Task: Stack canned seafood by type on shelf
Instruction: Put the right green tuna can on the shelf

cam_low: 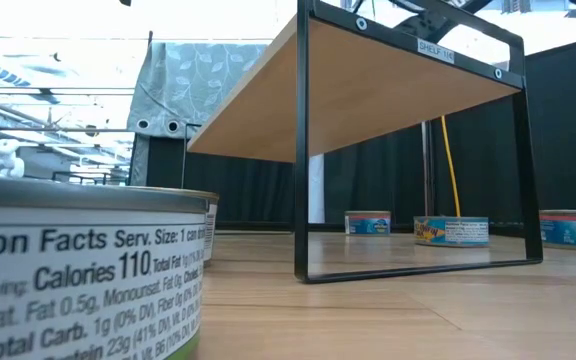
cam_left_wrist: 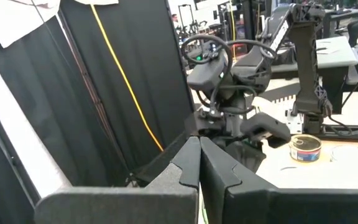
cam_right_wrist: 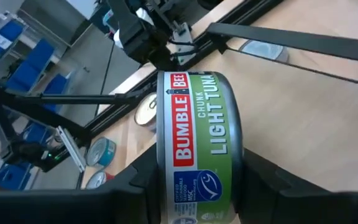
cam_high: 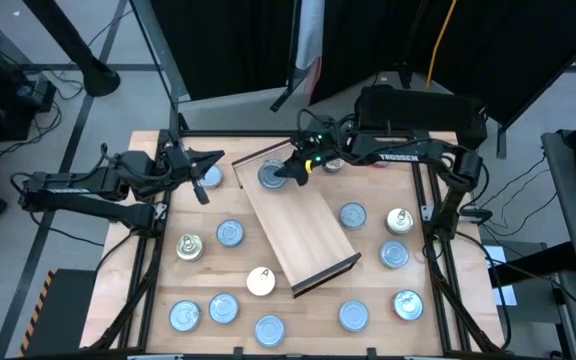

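The left gripper [cam_high: 211, 157] hung with its fingers [cam_left_wrist: 199, 163] pressed together and empty over the table's [cam_high: 298, 305] far left part, a blue-topped tin [cam_high: 208, 178] just beside its tip.

To its right, the right gripper [cam_high: 290, 170] clenched a tuna can [cam_right_wrist: 197, 146] between its pads, the green-labelled side showing in the right wrist view and the can standing on edge there. From above, that can [cam_high: 271, 175] sat at the far end of the shelf [cam_high: 313, 245], directly under the pincer, while the rest of the light-wood board stretched away from the pincer toward the near right, bare.

Other tins lay scattered on the table around the shelf: several blue-topped ones [cam_high: 229, 233] nearer than the left pincer, a cream one [cam_high: 260, 281] close by the shelf's near left edge, and more [cam_high: 352, 215] right of the shelf, well apart from the right pincer.

In the low view the shelf [cam_low: 368, 90] stood raised on a thin dark frame.
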